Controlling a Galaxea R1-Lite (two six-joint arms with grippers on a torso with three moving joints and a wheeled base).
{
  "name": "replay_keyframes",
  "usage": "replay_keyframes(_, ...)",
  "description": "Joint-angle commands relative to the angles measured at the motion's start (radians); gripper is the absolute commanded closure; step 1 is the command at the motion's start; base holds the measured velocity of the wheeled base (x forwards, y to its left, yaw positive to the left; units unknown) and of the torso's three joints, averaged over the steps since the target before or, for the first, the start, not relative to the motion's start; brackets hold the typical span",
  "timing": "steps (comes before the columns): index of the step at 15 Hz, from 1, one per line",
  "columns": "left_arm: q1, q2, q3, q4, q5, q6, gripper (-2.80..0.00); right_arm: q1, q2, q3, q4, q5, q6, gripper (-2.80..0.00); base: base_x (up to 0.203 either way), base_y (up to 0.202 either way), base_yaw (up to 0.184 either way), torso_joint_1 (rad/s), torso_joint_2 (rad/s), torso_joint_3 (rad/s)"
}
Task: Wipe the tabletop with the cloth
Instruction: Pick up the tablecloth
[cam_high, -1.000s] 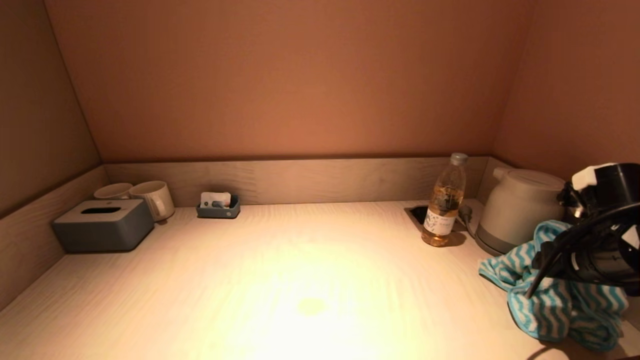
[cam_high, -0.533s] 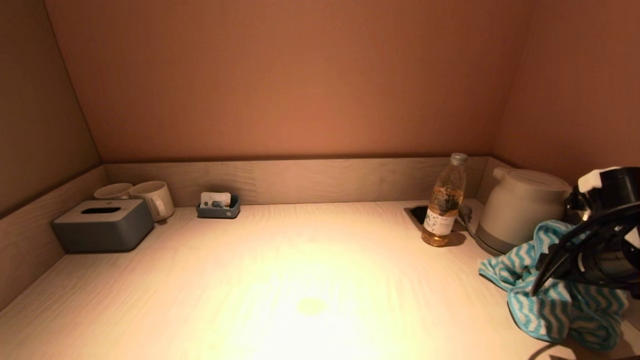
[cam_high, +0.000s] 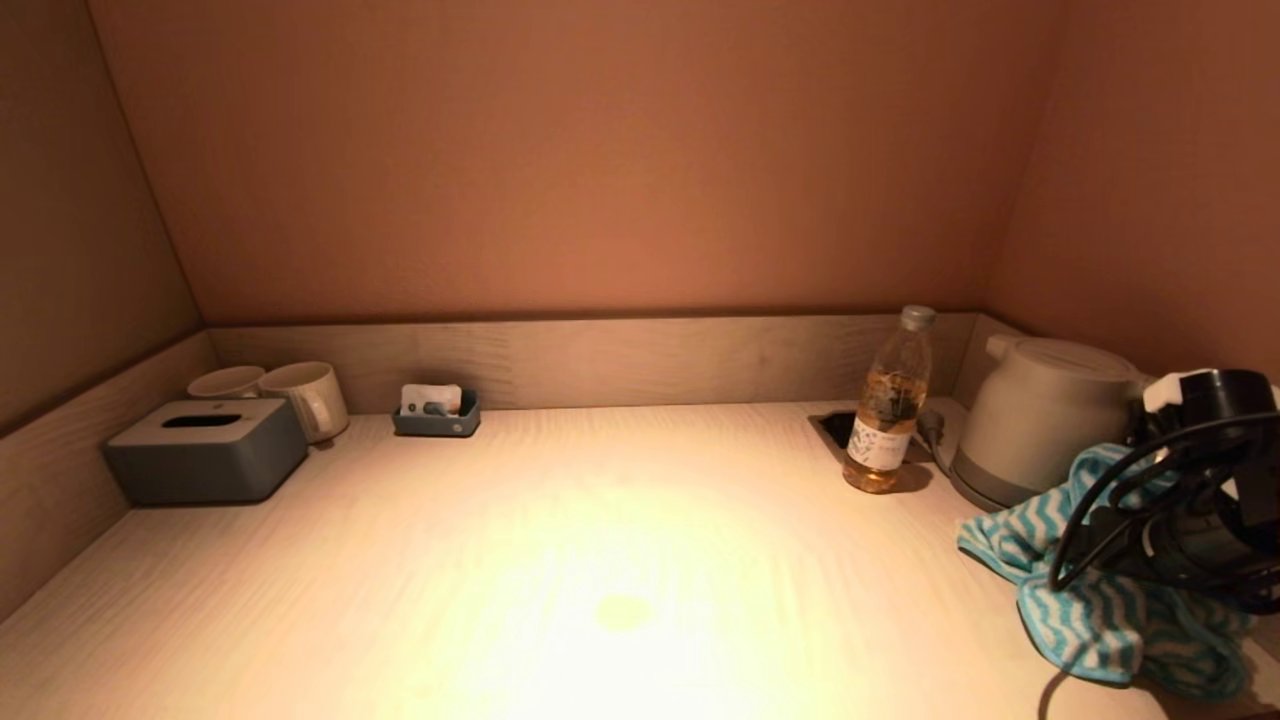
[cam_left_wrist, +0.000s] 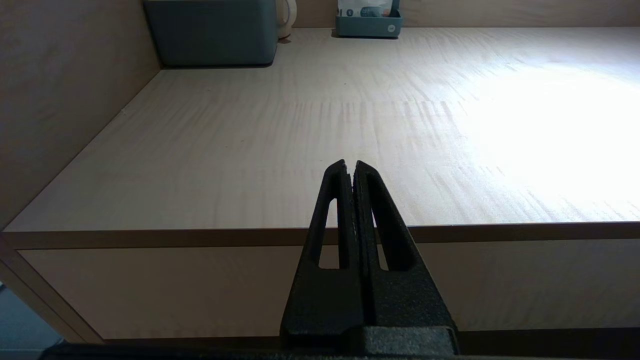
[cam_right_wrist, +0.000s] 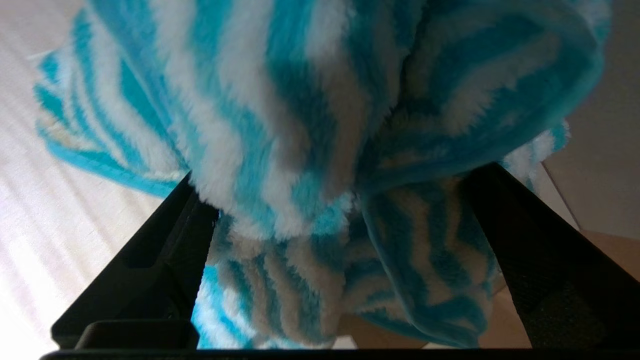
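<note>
The blue-and-white zigzag cloth (cam_high: 1100, 610) lies bunched at the right end of the pale wooden tabletop (cam_high: 600, 520), in front of the kettle. My right gripper (cam_right_wrist: 340, 175) is down on the cloth with its fingers (cam_right_wrist: 165, 240) spread wide, and a bunch of cloth (cam_right_wrist: 310, 125) fills the gap between them. In the head view the right wrist (cam_high: 1190, 500) hides the fingers. My left gripper (cam_left_wrist: 350, 164) is shut and empty, parked just off the table's front edge (cam_left_wrist: 150, 237) at the left. A faint yellowish spot (cam_high: 622, 612) marks the tabletop near the front middle.
A bottle of amber liquid (cam_high: 888, 405) and a white kettle (cam_high: 1040, 415) stand at the back right by a recessed socket (cam_high: 830, 425). A grey tissue box (cam_high: 205, 448), two mugs (cam_high: 305, 395) and a small blue tray (cam_high: 437, 413) stand at the back left.
My right wrist has sunk lower onto the cloth, and the cloth has flattened a little under it. The left arm has not moved.
</note>
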Motion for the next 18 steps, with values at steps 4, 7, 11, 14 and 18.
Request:
replay_keyframes(4,0.0,0.0,0.0,0.0,0.0,0.0,0.0,-0.029,0.088,0.003,-0.055,0.033,-0.002,-2.8,0.0,0.0,0.0,0.0,0.0,0.0)
replay_keyframes(7,0.0,0.0,0.0,0.0,0.0,0.0,0.0,-0.029,0.101,0.003,-0.055,0.055,0.0,-2.8,0.0,0.0,0.0,0.0,0.0,0.0)
replay_keyframes(11,0.0,0.0,0.0,0.0,0.0,0.0,0.0,-0.029,0.104,0.009,-0.056,0.062,0.004,0.0,0.0,0.0,0.0,0.0,0.0,0.0)
replay_keyframes(14,0.0,0.0,0.0,0.0,0.0,0.0,0.0,-0.029,0.105,0.009,-0.056,0.062,0.005,0.0,0.0,0.0,0.0,0.0,0.0,0.0)
replay_keyframes(18,0.0,0.0,0.0,0.0,0.0,0.0,0.0,-0.029,0.108,0.012,-0.056,0.062,0.005,0.0,0.0,0.0,0.0,0.0,0.0,0.0)
